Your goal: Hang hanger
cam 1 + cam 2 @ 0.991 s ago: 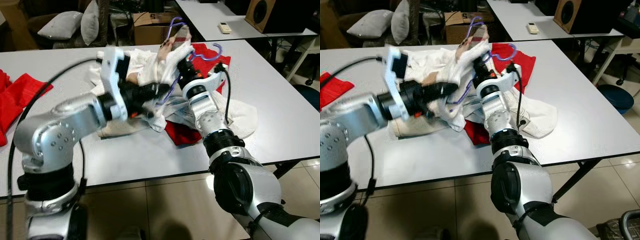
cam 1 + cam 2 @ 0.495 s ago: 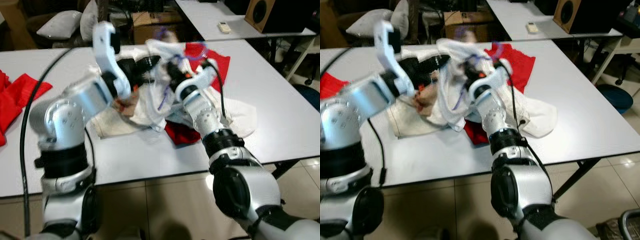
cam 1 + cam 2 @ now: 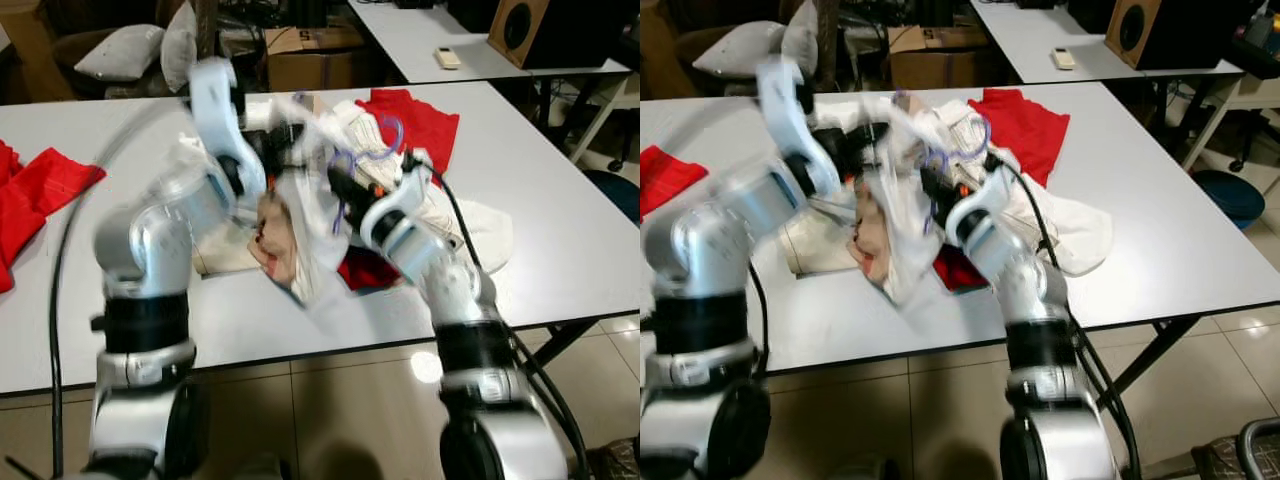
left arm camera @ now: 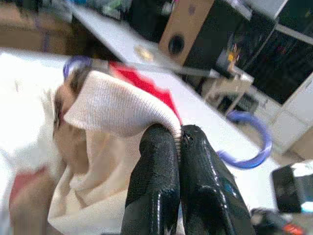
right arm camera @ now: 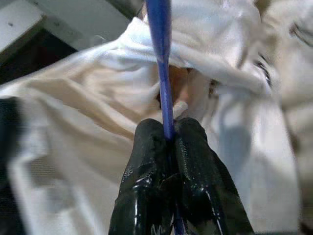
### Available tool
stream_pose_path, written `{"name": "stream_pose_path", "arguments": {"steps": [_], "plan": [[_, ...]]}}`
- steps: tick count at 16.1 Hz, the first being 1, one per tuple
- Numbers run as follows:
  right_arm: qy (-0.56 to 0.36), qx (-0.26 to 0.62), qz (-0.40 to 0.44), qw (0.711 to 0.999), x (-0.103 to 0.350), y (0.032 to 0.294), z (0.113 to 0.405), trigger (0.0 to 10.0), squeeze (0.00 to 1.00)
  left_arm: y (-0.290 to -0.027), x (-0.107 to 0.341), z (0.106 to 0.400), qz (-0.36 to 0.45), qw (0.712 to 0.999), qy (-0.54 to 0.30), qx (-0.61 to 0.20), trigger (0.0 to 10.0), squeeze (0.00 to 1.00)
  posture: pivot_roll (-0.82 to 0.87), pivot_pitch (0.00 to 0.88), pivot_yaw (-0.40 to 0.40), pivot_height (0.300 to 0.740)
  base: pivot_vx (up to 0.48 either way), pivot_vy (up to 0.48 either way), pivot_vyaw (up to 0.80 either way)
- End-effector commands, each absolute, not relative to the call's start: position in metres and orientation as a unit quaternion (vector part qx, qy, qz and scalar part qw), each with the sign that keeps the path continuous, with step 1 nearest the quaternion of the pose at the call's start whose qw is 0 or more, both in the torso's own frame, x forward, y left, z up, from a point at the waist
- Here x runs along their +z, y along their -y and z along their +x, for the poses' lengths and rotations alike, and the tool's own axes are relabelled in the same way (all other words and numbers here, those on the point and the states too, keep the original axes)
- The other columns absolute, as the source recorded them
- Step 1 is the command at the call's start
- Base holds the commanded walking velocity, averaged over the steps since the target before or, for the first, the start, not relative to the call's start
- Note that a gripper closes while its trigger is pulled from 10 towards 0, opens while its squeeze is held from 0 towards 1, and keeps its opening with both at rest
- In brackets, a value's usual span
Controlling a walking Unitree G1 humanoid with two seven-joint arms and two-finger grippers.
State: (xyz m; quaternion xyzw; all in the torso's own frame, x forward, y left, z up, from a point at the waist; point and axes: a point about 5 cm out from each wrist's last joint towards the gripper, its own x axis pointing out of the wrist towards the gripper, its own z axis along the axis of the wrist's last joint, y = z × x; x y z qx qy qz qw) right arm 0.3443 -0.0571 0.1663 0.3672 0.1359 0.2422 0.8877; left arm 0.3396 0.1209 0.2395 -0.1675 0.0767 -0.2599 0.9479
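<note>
The hanger (image 5: 163,63) looks like smooth blue plastic. The shirt (image 4: 117,110) is soft white knit cloth with a ribbed edge. Gripper fingers (image 5: 146,181) are glossy black. The table (image 3: 560,200) is smooth, matt white; the arms (image 3: 150,240) are silvery metal.

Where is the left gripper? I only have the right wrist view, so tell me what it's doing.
Observer: The left gripper is shut on a ribbed edge of the white garment.
Operator: Tell me where that garment sits relative to the table.
Observer: It's lifted off the white table and hangs between both arms, blurred.
Operator: Find me the hook of the hanger that my right gripper is pinching.
Observer: A purple hook curves out beyond the garment in the left wrist view. I can't tell whether it belongs to the bar in your right gripper.
</note>
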Motion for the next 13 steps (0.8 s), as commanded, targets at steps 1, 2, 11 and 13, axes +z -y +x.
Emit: {"name": "stream_pose_path", "arguments": {"steps": [1,2,11,13], "plan": [[-0.148,0.263,0.387,0.871,0.169,0.041,0.335,10.0,0.0,-0.121,0.234,0.339,-0.154,0.947,-0.09,-0.266,10.0,1.0,0.15,0.0,0.019,0.74,0.0,0.0,0.0],[-0.146,0.256,0.394,0.871,0.17,0.046,0.332,10.0,0.0,-0.126,0.223,0.339,-0.143,0.95,-0.108,-0.254,10.0,1.0,0.14,0.0,0.016,0.74,0.0,0.0,0.0],[-0.141,0.234,0.383,0.882,0.18,0.07,0.333,10.0,0.0,-0.2,0.184,0.315,-0.145,0.959,-0.156,-0.188,10.0,1.0,0.13,0.0,0.001,0.74,0.0,0.0,0.36],[-0.143,0.247,0.375,0.882,0.185,0.071,0.331,10.0,0.0,-0.206,0.187,0.307,-0.115,0.967,-0.132,-0.183,10.0,0.0,0.13,0.0,-0.003,0.74,0.0,0.0,0.8]]}}
